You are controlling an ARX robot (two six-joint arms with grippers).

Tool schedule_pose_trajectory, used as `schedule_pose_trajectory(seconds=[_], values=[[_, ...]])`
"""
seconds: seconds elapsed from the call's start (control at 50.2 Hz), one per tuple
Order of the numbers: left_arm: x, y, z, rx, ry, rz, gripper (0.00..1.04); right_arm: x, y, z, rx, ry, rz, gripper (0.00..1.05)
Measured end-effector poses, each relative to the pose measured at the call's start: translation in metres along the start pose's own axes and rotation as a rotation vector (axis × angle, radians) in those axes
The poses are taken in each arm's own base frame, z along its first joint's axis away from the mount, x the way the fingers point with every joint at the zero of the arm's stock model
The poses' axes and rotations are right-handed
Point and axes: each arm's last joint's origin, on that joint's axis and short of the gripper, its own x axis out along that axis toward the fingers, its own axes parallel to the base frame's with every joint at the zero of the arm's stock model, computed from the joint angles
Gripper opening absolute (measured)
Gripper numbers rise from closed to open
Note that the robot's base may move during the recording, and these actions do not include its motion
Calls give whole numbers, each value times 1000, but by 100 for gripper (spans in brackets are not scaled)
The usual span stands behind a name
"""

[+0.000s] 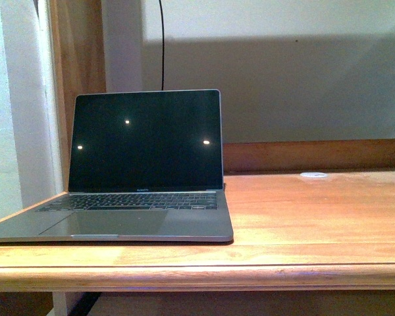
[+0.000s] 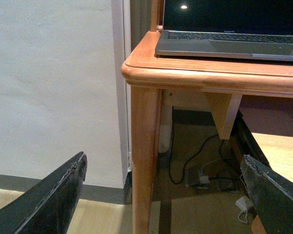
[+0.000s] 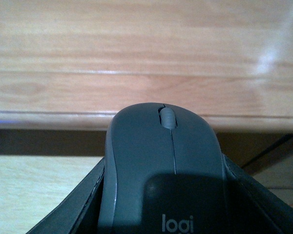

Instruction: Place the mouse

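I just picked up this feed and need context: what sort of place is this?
Probably a home or office computer corner: a wooden desk set against a wall, an open laptop with a dark screen on it, and a grey Logi mouse held near the desk's front edge.

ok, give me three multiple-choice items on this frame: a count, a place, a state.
1. Light spots on the laptop screen, front view: A one; B five; C three.
2. The mouse is: A on the laptop; B in the right gripper; C behind the laptop.
3. The left gripper is: A open, empty; B shut, empty; C shut on the mouse.
Answers: C, three bright dots; B, dark fingers flank it in the right wrist view; A, its fingers are wide apart, nothing between.
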Motion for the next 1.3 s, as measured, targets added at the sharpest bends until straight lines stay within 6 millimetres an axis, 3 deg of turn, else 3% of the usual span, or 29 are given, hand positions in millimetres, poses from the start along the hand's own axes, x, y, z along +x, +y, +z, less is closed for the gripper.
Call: schedule_pose_trajectory(seconds=[0.14, 0.299, 0.558, 0.738, 0.957, 1.296], values=[[0, 0, 0, 0, 0, 0, 97, 1, 20, 18, -9, -63, 28, 57], [0, 0, 0, 0, 0, 0, 97, 15, 47, 30, -5, -95, 48, 57], [0, 0, 0, 0, 0, 0, 97, 72, 106, 51, -17, -116, -18, 57], [0, 0, 0, 0, 0, 0, 97, 108, 134, 66, -28, -120, -57, 57], [0, 0, 0, 0, 0, 0, 97, 134, 154, 74, -46, -118, -76, 57], [0, 0, 0, 0, 0, 0, 97, 147, 161, 70, -72, -74, -74, 57]])
